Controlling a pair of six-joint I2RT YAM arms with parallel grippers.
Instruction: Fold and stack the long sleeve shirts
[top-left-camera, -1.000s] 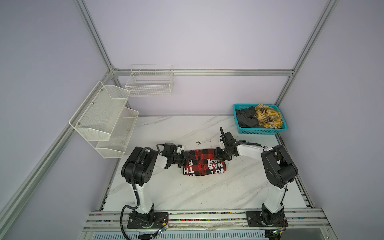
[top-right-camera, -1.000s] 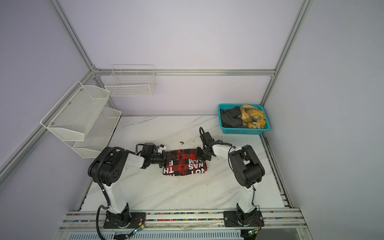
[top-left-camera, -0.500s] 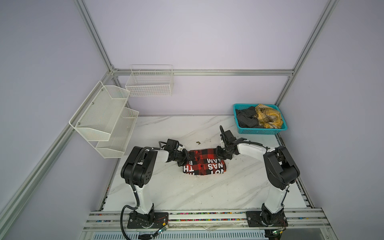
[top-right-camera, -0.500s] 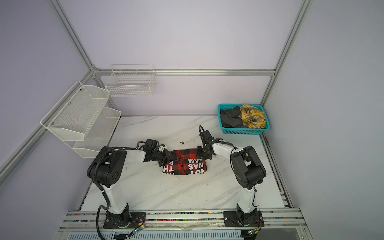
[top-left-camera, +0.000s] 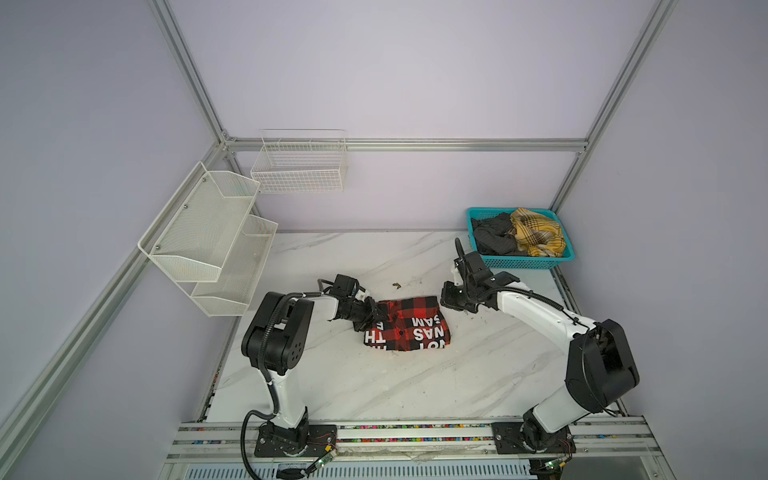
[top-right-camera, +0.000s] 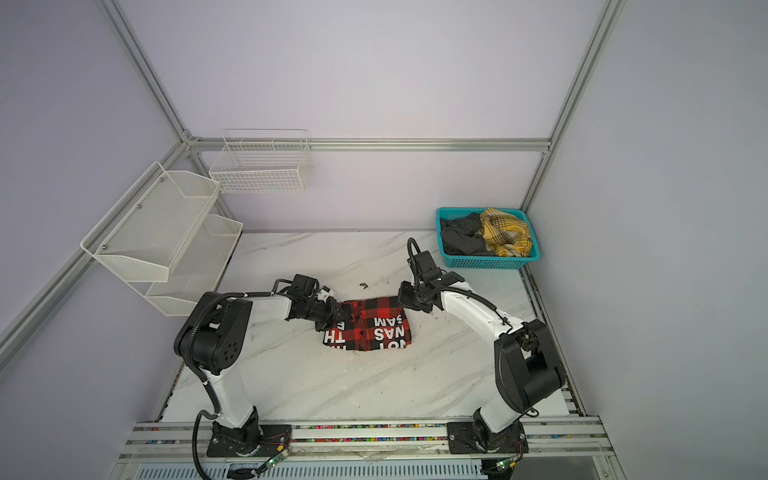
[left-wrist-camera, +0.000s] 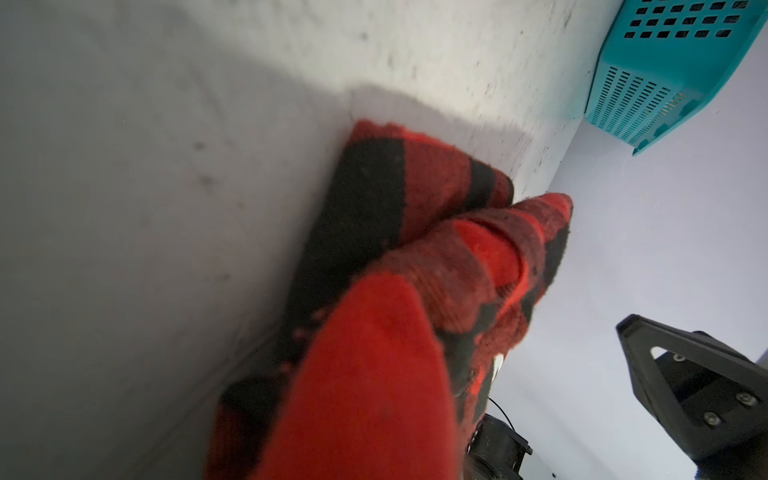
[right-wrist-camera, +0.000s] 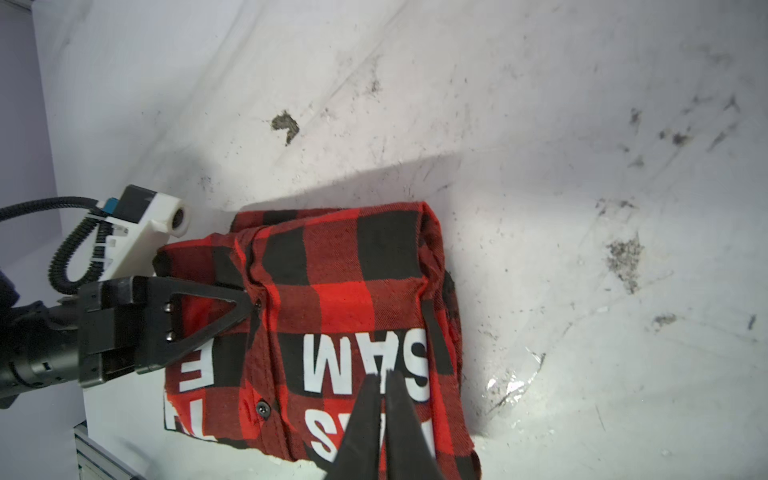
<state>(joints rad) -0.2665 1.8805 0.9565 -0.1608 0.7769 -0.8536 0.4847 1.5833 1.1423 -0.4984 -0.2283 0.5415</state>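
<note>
One fuzzy checked flannel shirt (top-left-camera: 409, 328) lies folded, roughly rectangular.

At centre of table (top-left-camera: 374, 386) lay flannel shirt (top-left-camera: 409, 328); plastic basket (top-left-camera: 527, 262) stood far right corner, crumpled garments (top-left-camera: 536, 237) inside; mesh shelves (top-left-camera: 199, 226) hung on left wall.

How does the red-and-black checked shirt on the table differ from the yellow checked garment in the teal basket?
The red-and-black checked shirt lies folded into a compact block on the marble table; the yellow checked garment sits crumpled in the teal basket, beside a dark garment. The shirt carries large white letters; no print shows on the yellow garment. Both are soft checked cloth.
</note>
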